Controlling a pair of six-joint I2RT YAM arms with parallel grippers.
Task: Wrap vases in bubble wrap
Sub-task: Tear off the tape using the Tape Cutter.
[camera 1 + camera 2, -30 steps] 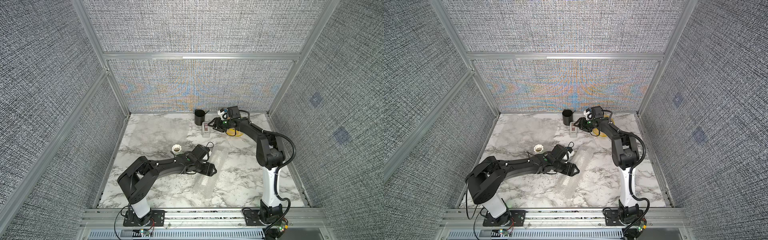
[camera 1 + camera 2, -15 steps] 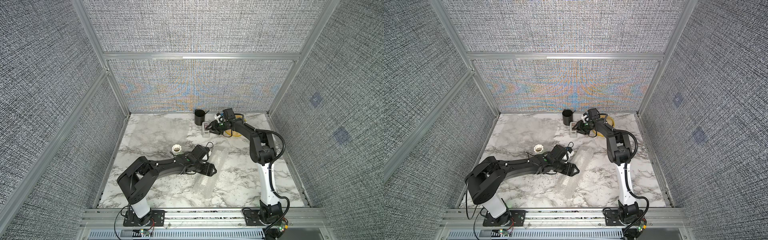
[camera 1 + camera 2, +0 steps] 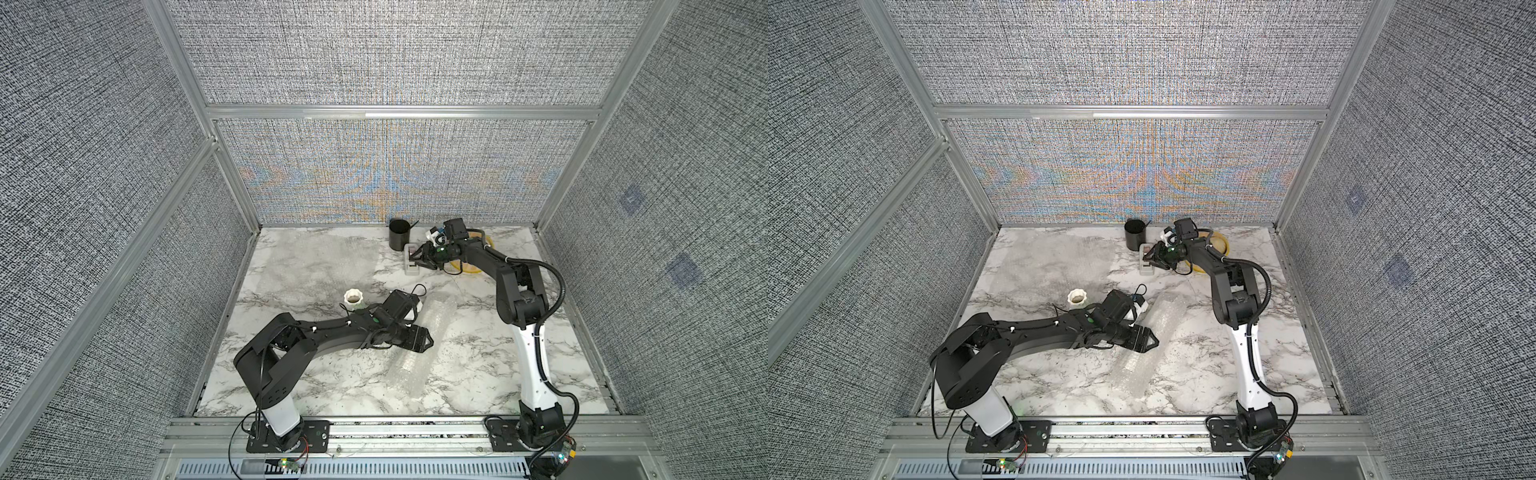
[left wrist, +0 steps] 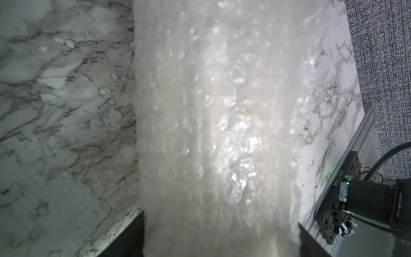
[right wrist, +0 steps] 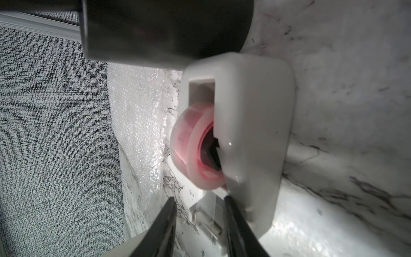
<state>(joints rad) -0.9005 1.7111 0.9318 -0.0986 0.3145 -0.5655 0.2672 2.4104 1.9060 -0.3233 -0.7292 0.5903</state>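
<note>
Clerk: Vase entry: short vase (image 3: 353,300), white, ribbed, scalloped rim. Location?
Checker: Upright on the marble table (image 3: 478,374), near its middle, just beyond the left arm (image 3: 332,332), whose forearm hides part of its base.
Clerk: Bubble wrap, rolled?
Checker: One bubble-wrap roll (image 3: 411,370), a long translucent cylinder lying on its side to the right of the short vase, nearer the front edge. The wrap hides whatever it encloses.
Clerk: Bubble wrap, flat?
Checker: One flat sheet (image 3: 307,266) (image 3: 1044,266), spread on the table's far left part, beyond the short vase. It is faint in both top views; its bubbles are plain in the right wrist view.
Clerk: Left gripper (image 3: 420,340), condition?
Checker: Set across the roll's middle. In the left wrist view its fingers (image 4: 129,235) stand wide, one against each side of the roll: clamped on the bubble-wrap roll.
Clerk: Right gripper (image 3: 412,261)?
Checker: At the white tape dispenser (image 5: 255,133), far side of the table. Jaws apart with a clear gap. The dispenser's cutter end and a clear tape tab (image 5: 209,204) sit between the fingers, contact not certain. A pink tape reel (image 5: 193,151) sits in the dispenser.
Clerk: Sundries?
Checker: Black cup (image 3: 399,235), upright, just behind the dispenser, near the back wall. Yellow ring (image 3: 1220,243), flat on the table, partly under the right arm (image 3: 482,257).
</note>
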